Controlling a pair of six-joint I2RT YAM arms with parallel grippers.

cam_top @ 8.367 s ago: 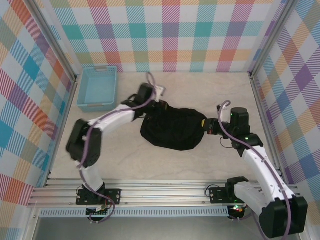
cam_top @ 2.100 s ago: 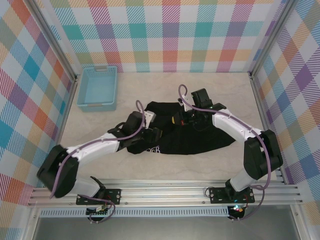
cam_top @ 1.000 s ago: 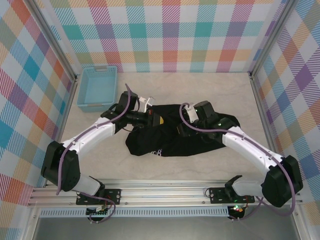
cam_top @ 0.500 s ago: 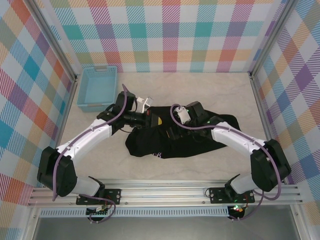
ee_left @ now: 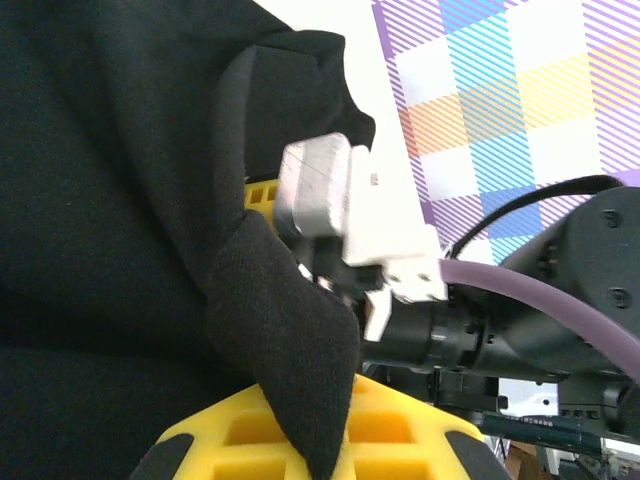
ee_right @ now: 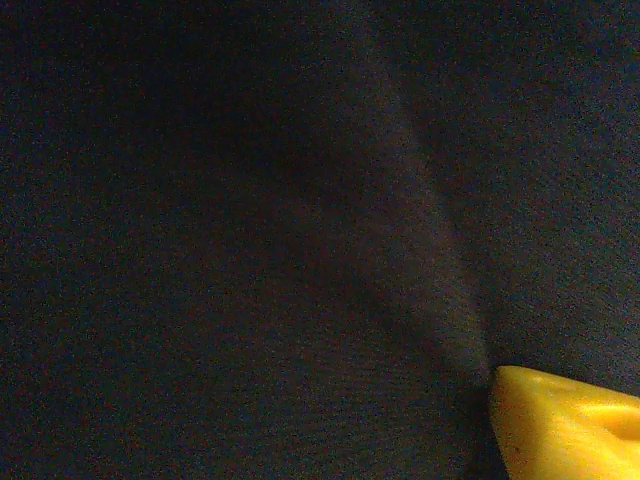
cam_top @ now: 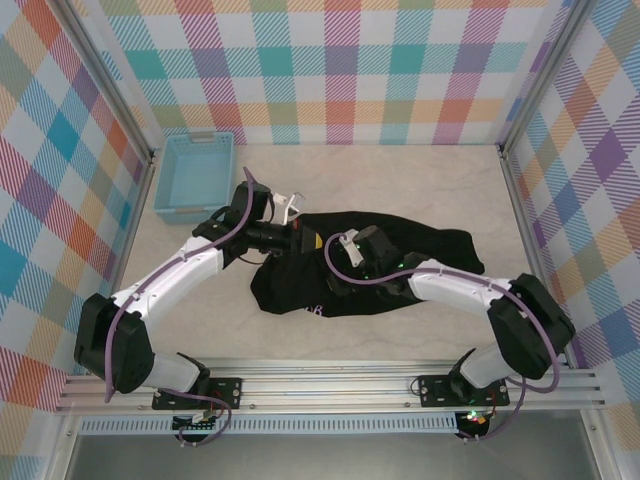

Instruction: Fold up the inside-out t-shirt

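Black t-shirt (cam_top: 400,238), and there's a small pale print (cam_top: 313,308) near its lower left edge. Light blue basket (cam_top: 195,175) on the pale beige, faintly grained worktop (cam_top: 440,180). Walls (cam_top: 340,70) in pastel plaid: pink, teal, orange, purple, yellow. White left arm (cam_top: 190,268) and right arm (cam_top: 455,287), black at the joints, with purple cables (cam_top: 243,205). Yellow fingers (ee_left: 390,445) on the left end effector (cam_top: 308,238).

T-shirt (cam_top: 285,285) central on table (cam_top: 400,180), basket (cam_top: 195,175) at back left
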